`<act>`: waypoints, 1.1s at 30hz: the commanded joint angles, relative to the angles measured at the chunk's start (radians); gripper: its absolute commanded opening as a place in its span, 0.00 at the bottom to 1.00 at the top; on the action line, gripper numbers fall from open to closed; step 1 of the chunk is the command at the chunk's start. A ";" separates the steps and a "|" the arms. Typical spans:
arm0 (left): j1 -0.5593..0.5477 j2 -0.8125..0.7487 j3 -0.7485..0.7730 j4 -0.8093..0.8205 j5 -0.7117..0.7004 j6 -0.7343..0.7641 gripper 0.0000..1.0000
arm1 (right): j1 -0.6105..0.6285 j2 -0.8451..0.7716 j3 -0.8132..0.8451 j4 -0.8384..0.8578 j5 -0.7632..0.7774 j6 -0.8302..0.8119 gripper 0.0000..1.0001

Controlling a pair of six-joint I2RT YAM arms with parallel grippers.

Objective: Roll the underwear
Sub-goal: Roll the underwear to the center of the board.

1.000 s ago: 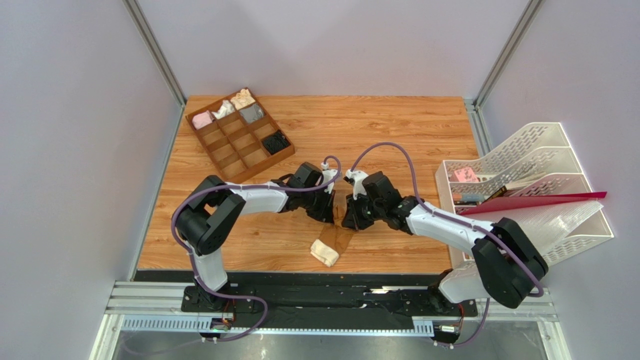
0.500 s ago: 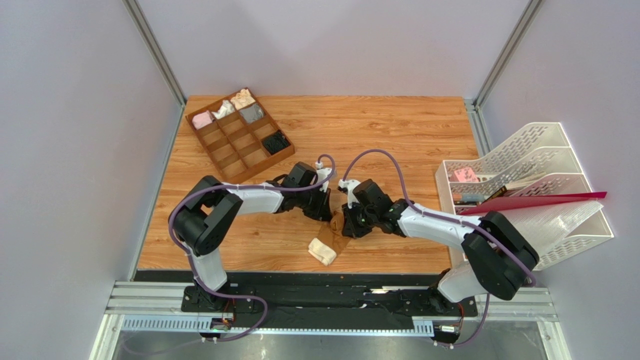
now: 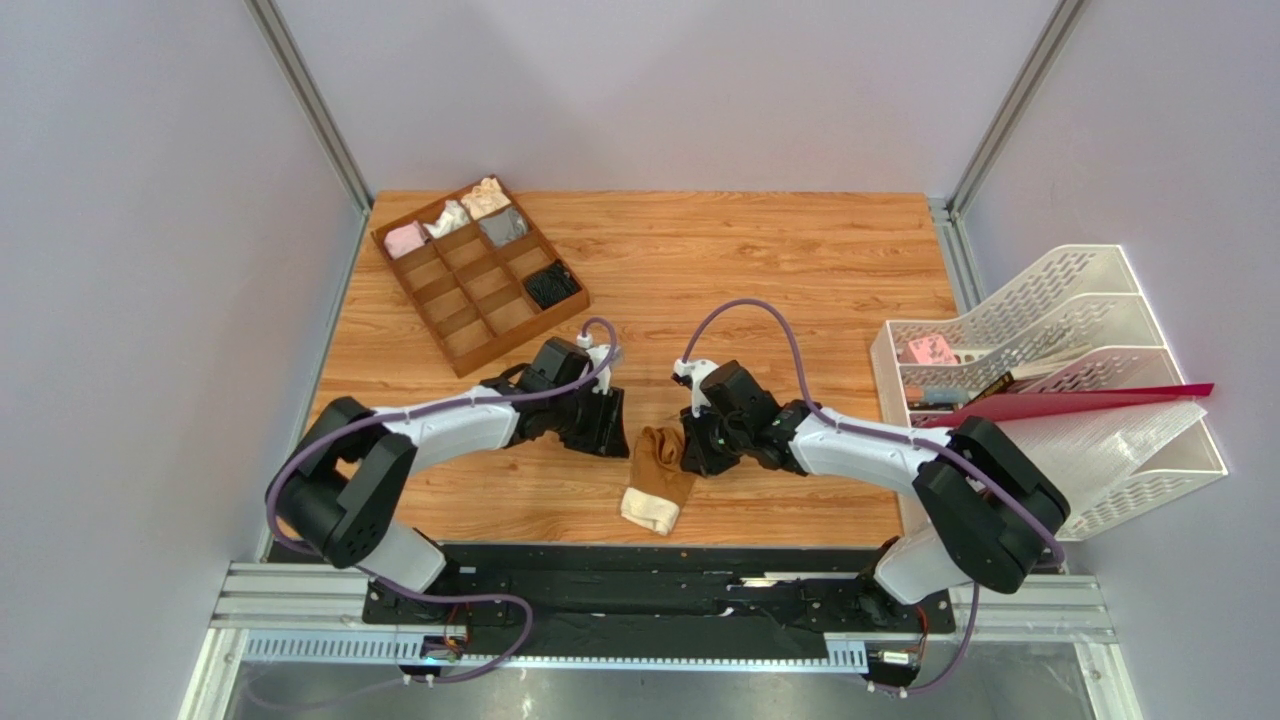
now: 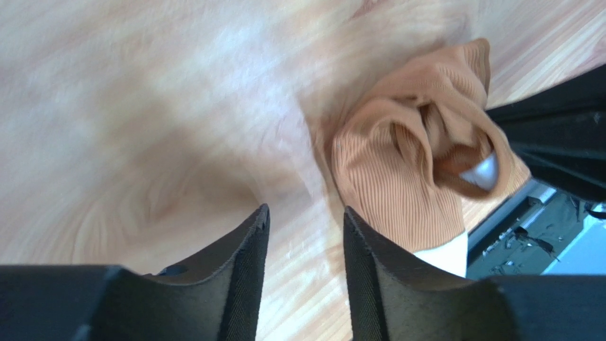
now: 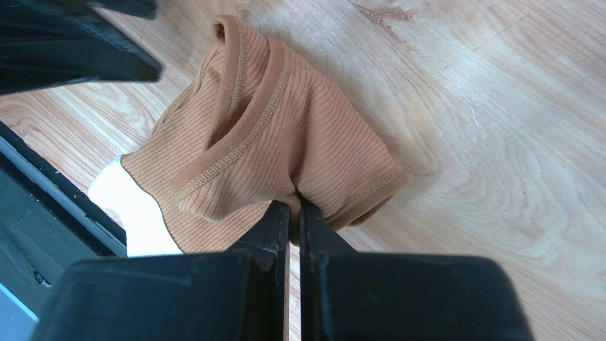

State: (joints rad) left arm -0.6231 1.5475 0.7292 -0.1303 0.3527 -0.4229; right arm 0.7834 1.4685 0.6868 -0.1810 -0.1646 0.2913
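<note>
- Task item: the underwear (image 3: 657,477), brown ribbed fabric, lies bunched in a loose heap on the wooden table (image 3: 796,255), near its front edge.
- The cream-white band (image 3: 651,515) forms the end of the underwear nearest the arm bases. In the right wrist view the band (image 5: 131,206) sits at the lower left of the heap.
- The right gripper (image 3: 696,446) is just right of the underwear and touching it. In the wrist view the right gripper (image 5: 294,209) has its fingers almost together, pinching a fold of the brown stitched hem.
- The left gripper (image 3: 609,428) is just left of the underwear and apart from it. In the wrist view the left gripper (image 4: 304,220) has a narrow gap between its fingers, with only bare wood in it; it holds nothing.
- The compartment tray (image 3: 451,285) is well apart, far-left of the underwear. It holds small pink, white, cream, grey and black bundles.
- The white file rack (image 3: 1052,323) is well to the right of the underwear, with a red folder (image 3: 1082,405) leaning in it.
- A pink item (image 3: 932,348) lies in the rack; any print on it is too small to read.
</note>
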 commanded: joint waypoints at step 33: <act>-0.101 0.013 0.050 0.218 0.080 -0.280 0.53 | 0.060 0.013 0.025 0.000 0.071 0.019 0.00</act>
State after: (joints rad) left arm -0.7189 1.5455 0.7494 0.0570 0.4343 -0.6952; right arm 0.8330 1.4700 0.6930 -0.1787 -0.1085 0.2996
